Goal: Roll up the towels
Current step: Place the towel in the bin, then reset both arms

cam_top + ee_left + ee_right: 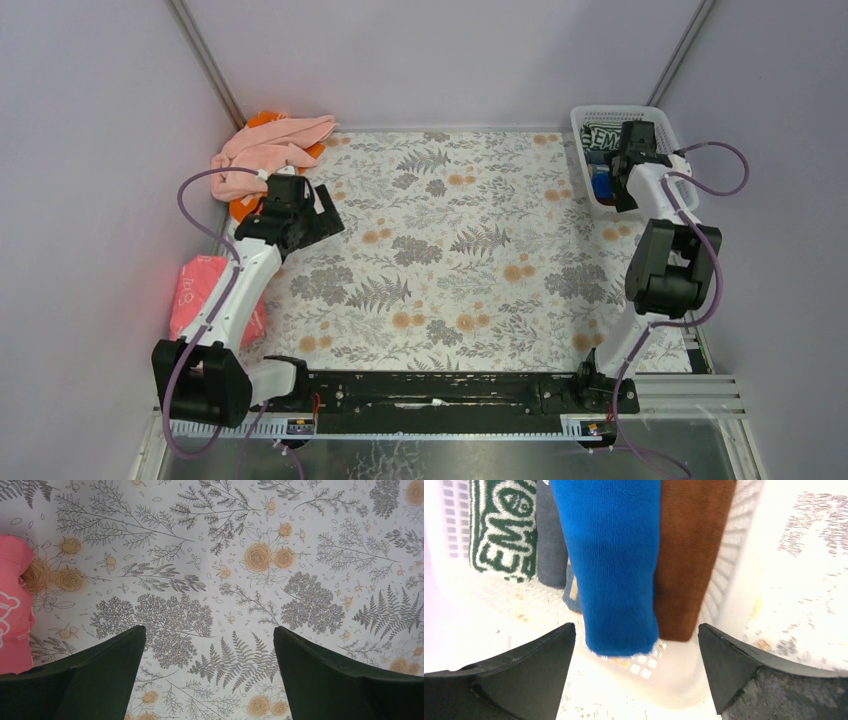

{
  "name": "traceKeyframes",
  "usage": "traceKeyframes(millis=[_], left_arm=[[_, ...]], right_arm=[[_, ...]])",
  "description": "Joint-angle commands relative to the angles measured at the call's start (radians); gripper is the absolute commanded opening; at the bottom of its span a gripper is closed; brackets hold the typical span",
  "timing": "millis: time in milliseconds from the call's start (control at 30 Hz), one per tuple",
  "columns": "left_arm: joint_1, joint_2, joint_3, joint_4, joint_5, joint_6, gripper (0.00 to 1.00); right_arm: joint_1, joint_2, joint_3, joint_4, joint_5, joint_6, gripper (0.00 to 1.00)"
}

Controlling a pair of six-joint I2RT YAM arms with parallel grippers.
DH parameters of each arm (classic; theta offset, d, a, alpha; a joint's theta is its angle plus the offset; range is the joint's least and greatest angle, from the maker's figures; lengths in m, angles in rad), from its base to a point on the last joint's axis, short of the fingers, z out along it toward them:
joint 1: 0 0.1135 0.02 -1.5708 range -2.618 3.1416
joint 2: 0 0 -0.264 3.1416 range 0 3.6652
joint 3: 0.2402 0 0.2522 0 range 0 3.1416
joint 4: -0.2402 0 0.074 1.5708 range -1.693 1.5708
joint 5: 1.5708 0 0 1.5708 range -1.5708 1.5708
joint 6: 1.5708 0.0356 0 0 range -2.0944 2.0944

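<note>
At least five rolled towels lie side by side in the white lattice basket (734, 580): a royal blue one (611, 565), a brown one (691, 555), a dark grey one, a grey-blue and beige one and a green-white lettered one (501, 525). My right gripper (636, 635) hangs open just above the blue roll's near end, holding nothing; in the top view the right gripper (615, 170) is over the basket (610, 112). Unrolled towels are heaped at the back left, a pale pink one (275, 145) over an orange one (242, 207). My left gripper (322, 218) is open beside that heap, its fingers (100, 675) above bare cloth.
A floral tablecloth (470, 250) covers the table. A reddish-pink flat item with white print (205, 295) lies at the left edge, also seen at the left of the left wrist view (12, 605). Grey walls close in on three sides.
</note>
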Motion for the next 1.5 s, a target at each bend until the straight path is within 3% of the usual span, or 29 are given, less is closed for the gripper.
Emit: traceKeyframes(millis=[0, 167, 400, 600, 733, 1000, 1467], left_arm=[[0.007, -0.047, -0.003, 0.038, 0.01, -0.003, 0.99], [0.007, -0.14, -0.01, 0.029, 0.035, -0.016, 1.0], [0.01, -0.307, -0.04, 0.006, 0.055, -0.031, 1.0], [0.01, -0.493, -0.076, 0.024, 0.114, -0.05, 1.0], [0.01, -0.62, -0.127, 0.013, 0.081, -0.069, 1.0], [0.01, -0.78, -0.195, -0.011, 0.062, -0.065, 1.0], [0.01, -0.803, -0.21, 0.028, 0.09, -0.034, 1.0]], right_arm=[[0.004, -0.202, -0.104, -0.003, 0.039, -0.055, 0.99], [0.003, -0.511, -0.295, 0.055, -0.071, -0.283, 0.99], [0.005, -1.091, -0.629, 0.183, -0.237, -0.558, 0.99], [0.15, -1.332, -0.682, 0.116, -0.217, -0.769, 0.99], [0.222, -1.462, -0.765, 0.12, -0.188, -0.813, 0.99], [0.294, -1.641, -0.896, 0.168, -0.191, -0.84, 0.99], [0.296, -1.617, -0.892, 0.165, -0.178, -0.846, 0.99]])
